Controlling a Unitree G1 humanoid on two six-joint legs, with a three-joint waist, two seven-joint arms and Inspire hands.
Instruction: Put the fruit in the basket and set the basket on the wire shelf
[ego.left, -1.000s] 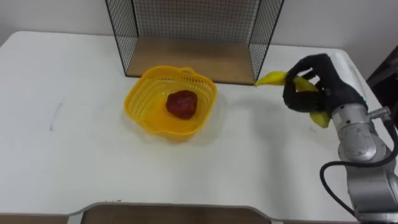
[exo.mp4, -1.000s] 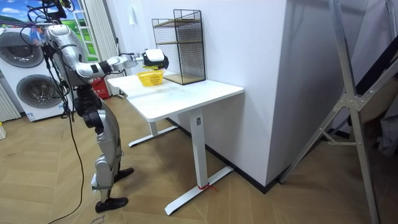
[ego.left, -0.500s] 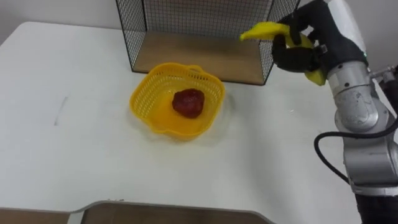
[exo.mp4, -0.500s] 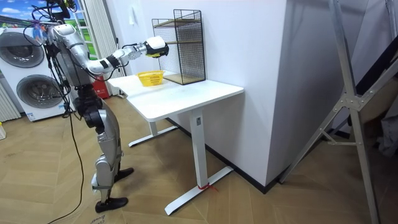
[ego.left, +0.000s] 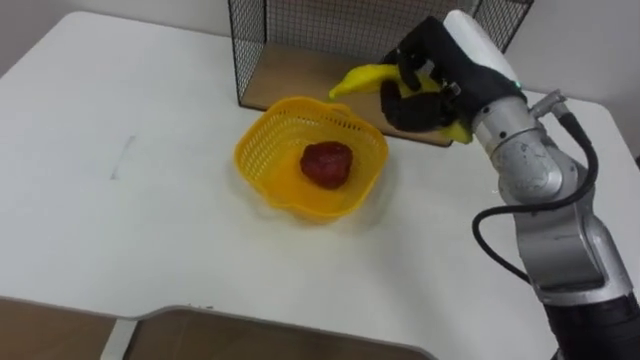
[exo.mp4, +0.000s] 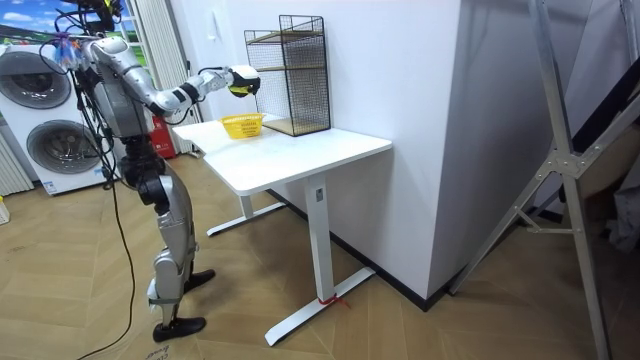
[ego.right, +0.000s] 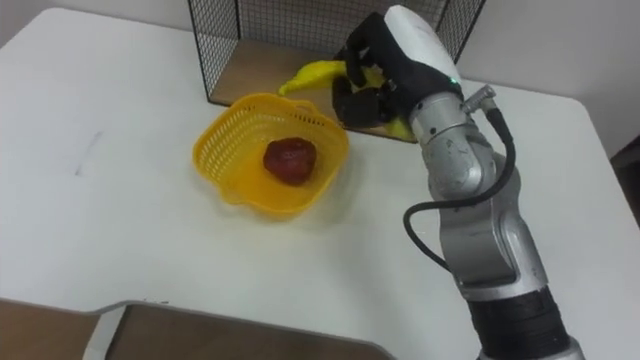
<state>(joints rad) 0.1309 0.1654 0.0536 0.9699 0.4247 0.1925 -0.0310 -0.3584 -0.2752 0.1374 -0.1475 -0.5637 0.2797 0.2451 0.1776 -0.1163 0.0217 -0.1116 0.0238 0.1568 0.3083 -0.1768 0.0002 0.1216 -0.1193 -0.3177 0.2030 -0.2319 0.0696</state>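
Observation:
A yellow basket (ego.left: 262, 158) (ego.right: 218, 157) (exo.mp4: 241, 125) stands on the white table with a dark red fruit (ego.left: 328, 163) (ego.right: 290, 159) inside it. My right hand (ego.left: 425, 82) (ego.right: 368, 78) (exo.mp4: 241, 82) is shut on a yellow banana (ego.left: 358, 80) (ego.right: 313, 73), held in the air just past the basket's far right rim. The banana's tip points left over that rim. Behind the basket stands the black wire shelf (ego.left: 270, 30) (ego.right: 220, 30) (exo.mp4: 301, 70) with a wooden bottom board (ego.left: 290, 75).
The white table (ego.left: 120, 230) (exo.mp4: 300, 155) reaches wide to the left and toward me. In the room view I stand at the table's end, with washing machines (exo.mp4: 45, 110) behind me and a white wall by the shelf.
My right hand has carried the banana from the table's right side up and leftward, to the basket's far right rim. The camera has shifted too.

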